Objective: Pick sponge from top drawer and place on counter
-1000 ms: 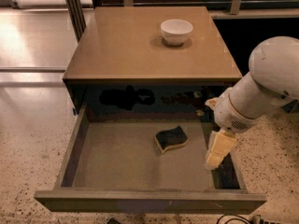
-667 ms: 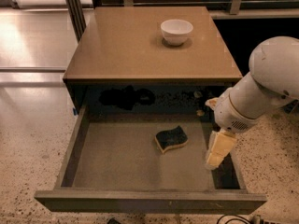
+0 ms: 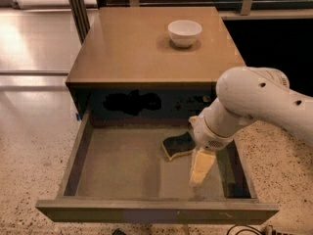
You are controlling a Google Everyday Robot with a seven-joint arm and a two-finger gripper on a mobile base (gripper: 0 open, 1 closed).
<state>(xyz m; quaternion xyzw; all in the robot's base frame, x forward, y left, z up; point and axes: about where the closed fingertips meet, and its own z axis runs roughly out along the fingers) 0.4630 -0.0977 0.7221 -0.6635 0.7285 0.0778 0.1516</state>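
Leftward since a second ago, the gripper [image 3: 201,166] now hangs inside the pulled-out top drawer [image 3: 146,212], just right of the sponge [image 3: 177,145] and over the drawer's bare floor. It is wide open. The sponge lies dark face up in the drawer's right half, where it lay before, the only loose thing inside. The white arm [image 3: 254,99] reaches in from the right, its wrist covering the sponge's right edge. A white bowl [image 3: 185,32] stands on the desk [image 3: 132,48] above, toward the back right.
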